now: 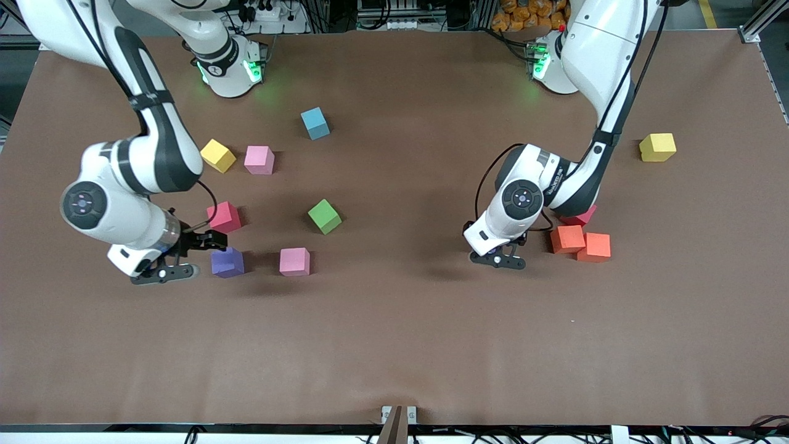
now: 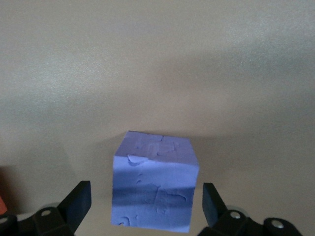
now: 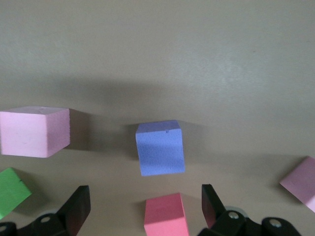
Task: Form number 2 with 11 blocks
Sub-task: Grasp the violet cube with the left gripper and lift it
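The blocks lie scattered, with no digit 2 in view. My left gripper (image 1: 498, 258) is open and low, its fingers either side of a purple block (image 2: 153, 189) without touching it; my arm hides that block in the front view. Beside it lie two orange blocks (image 1: 567, 238) (image 1: 595, 246) and a red block (image 1: 579, 217). My right gripper (image 1: 185, 256) is open over the table between a red block (image 1: 223, 217) (image 3: 166, 216) and a second purple block (image 1: 227, 262) (image 3: 160, 147).
Toward the right arm's end lie a yellow block (image 1: 217, 155), three pink blocks (image 1: 259, 160) (image 1: 294, 261), a light blue block (image 1: 315, 123) and a green block (image 1: 324, 216). Another yellow block (image 1: 657, 147) lies toward the left arm's end.
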### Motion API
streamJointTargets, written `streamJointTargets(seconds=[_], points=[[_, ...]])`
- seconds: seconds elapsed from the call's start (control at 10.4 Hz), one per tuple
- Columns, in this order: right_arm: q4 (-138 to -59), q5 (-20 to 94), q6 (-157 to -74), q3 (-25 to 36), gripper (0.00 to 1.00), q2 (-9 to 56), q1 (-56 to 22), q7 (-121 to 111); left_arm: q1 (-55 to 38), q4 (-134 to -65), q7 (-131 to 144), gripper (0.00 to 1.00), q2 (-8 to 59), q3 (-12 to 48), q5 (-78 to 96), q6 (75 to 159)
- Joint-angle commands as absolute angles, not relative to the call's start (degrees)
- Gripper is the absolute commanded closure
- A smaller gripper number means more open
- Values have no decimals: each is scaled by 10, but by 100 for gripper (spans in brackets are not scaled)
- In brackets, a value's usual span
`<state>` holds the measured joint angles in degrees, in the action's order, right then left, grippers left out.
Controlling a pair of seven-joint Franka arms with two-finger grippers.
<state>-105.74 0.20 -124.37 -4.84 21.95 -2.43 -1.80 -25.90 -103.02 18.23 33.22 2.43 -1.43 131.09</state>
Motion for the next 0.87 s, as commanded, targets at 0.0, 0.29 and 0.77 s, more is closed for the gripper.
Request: streamJointTargets(seconds=[0.0,0.29,0.77], points=[[-1067,11,-1280,-48,0,244,-19,-45,-267,-1034,193,0,340,21,-28,1330],[-1068,11,-1294,-48,0,265,-19,-46,-270,-1032,192,65,347,21,-29,1342],[-1068,11,-1355,-47,0,310,-18,-70,-296,-1037,323,69,318,71,-29,1306]])
